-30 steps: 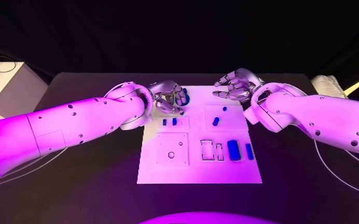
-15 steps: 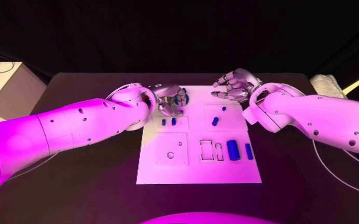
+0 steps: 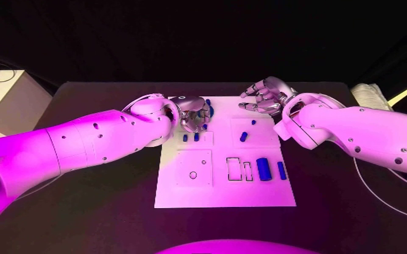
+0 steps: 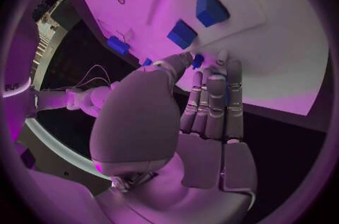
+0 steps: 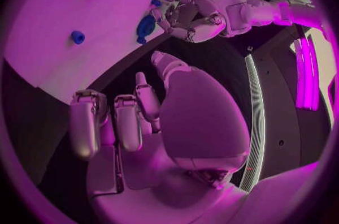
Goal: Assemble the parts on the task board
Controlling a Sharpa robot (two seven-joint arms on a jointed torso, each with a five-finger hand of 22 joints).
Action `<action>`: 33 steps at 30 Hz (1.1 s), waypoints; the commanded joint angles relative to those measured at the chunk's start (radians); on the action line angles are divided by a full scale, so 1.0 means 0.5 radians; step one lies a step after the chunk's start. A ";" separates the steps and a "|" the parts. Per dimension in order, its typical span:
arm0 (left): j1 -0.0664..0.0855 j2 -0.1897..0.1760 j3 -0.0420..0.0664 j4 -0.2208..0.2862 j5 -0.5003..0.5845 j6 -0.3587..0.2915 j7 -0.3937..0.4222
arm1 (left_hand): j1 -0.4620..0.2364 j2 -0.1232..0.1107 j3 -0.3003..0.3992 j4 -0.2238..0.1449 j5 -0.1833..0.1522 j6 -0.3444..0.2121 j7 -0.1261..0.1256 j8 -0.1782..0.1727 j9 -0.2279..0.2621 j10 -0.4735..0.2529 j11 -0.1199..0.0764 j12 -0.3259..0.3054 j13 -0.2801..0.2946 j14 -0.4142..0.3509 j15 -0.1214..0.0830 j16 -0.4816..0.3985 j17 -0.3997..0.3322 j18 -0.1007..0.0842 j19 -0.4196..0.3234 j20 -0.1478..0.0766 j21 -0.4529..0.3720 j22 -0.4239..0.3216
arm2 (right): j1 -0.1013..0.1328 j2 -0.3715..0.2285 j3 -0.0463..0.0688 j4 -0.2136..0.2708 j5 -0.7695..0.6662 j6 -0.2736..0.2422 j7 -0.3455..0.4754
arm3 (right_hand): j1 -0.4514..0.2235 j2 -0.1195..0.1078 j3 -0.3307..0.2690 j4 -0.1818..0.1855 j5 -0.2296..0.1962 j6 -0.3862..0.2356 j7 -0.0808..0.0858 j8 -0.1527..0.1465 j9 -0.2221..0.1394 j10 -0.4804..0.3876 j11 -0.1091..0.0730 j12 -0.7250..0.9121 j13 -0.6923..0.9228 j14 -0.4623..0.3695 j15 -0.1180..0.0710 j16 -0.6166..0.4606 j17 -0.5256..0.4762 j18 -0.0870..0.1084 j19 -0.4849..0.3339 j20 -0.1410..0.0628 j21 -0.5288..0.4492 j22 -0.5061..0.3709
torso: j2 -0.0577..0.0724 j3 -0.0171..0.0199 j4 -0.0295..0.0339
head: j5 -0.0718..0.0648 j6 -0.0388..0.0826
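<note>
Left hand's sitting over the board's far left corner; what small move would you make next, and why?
Probably ease the left hand down onto the round blue part beside its fingers on the task board. The right hand hovers curled over the far edge, holding nothing.

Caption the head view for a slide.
Two silver hands, left and right, hover over the far end of a white task board carrying small blue parts.

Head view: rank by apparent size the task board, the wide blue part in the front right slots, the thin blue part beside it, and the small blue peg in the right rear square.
1. task board
2. wide blue part
3. thin blue part
4. small blue peg

All lie at a similar range, so the order is fairly safe.
</note>
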 commanded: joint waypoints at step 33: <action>-0.001 0.074 0.001 -0.051 0.007 0.157 -0.082 | -0.033 0.051 0.155 -0.087 -0.017 0.123 0.005 -0.113 -0.126 0.141 -0.007 -0.148 -0.135 0.098 -0.015 0.126 0.059 0.014 0.044 -0.013 0.161 0.157 | 0.001 -0.010 0.000 0.020 -0.010 0.018 0.022 | -0.020 0.002 0.005 0.004 0.005 -0.013 0.003 0.014 0.000 -0.011 0.001 -0.006 -0.002 0.128 0.008 -0.013 0.209 0.020 0.051 0.005 -0.008 0.320 | -0.002 -0.0009 0.002 | -0.013 -0.007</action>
